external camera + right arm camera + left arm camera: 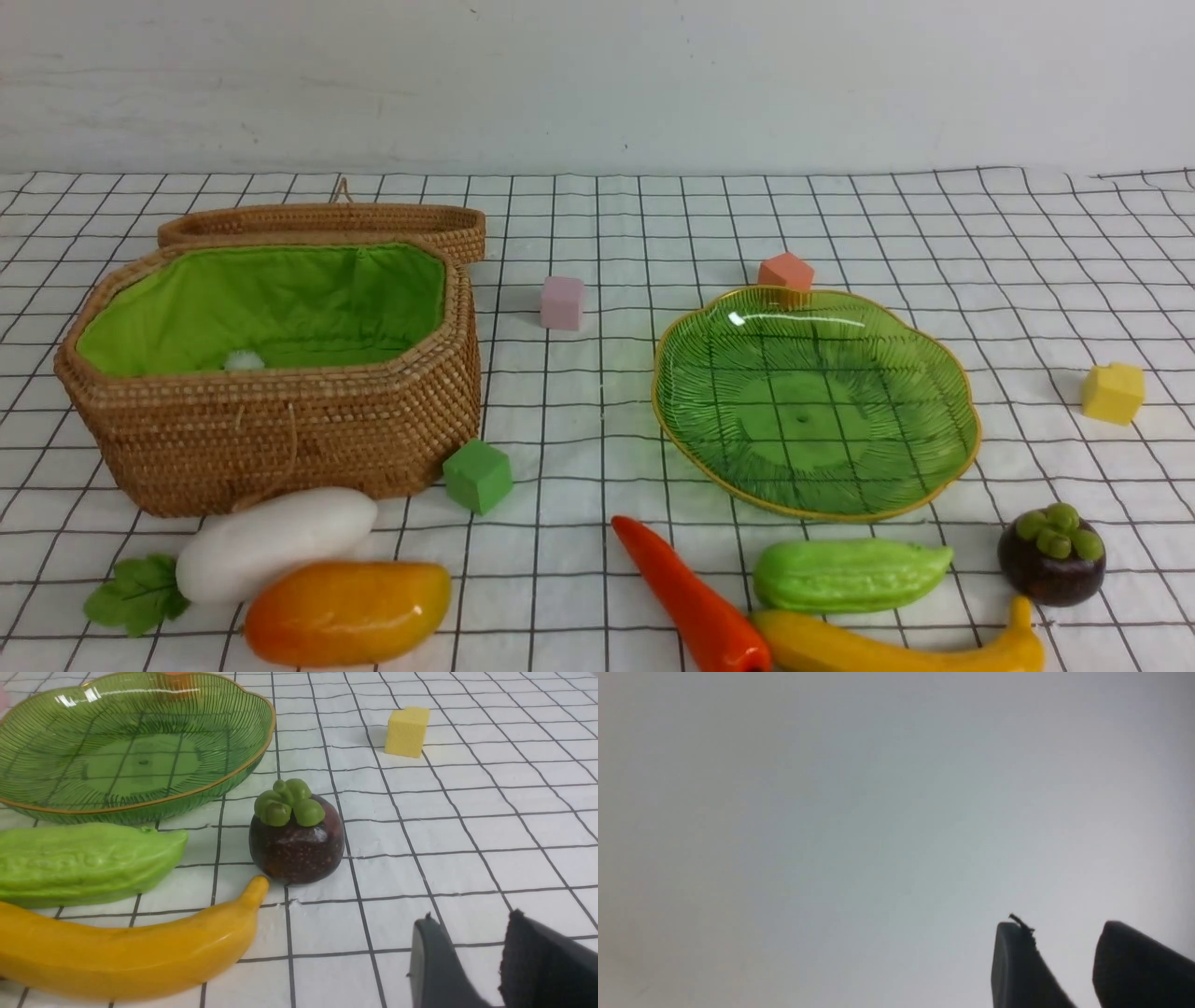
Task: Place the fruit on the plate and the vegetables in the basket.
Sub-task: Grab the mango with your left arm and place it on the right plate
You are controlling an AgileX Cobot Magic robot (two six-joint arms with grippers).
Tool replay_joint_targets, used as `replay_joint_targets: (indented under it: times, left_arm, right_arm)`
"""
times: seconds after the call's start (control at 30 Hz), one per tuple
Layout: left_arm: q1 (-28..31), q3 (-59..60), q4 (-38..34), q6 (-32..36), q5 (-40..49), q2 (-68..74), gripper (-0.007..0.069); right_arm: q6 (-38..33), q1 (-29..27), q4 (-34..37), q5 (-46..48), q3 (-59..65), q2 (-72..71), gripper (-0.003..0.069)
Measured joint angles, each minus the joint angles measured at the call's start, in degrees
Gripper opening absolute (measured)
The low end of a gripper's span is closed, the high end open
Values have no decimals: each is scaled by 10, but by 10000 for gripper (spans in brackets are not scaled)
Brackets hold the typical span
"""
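The mangosteen is found near the plate, ahead of the right gripper, whose fingers are parted and empty. The left gripper is likewise parted and empty. The right arm is judged nearer.

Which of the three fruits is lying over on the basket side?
The orange-yellow mango, beside the white radish in front of the basket; banana and mangosteen lie near the plate.

A white cloth with a black grid is covering the bench. Four cubes are sitting on it, well apart: a small pink cube and a small salmon-orange cube towards the back, a small green cube nearer the front, and a small yellow cube at the right. A plain white wall is standing behind.
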Motion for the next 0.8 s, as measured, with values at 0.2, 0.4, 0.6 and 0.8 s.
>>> replay_joint_targets:
  times: [0.2,0.4,0.6,0.8]
  left_arm:
    - [0,-237,7,32,237,124,239]
    - [0,-342,41,45,529,276,239]
    - [0,-344,51,55,623,395,239]
    - [-8,-368,-6,261,703,521,279]
  right_arm:
    - [0,0,0,0,0,0,242]
    - [0,0,0,0,0,0,242]
    - [0,0,0,0,0,0,242]
    - [0,0,0,0,0,0,242]
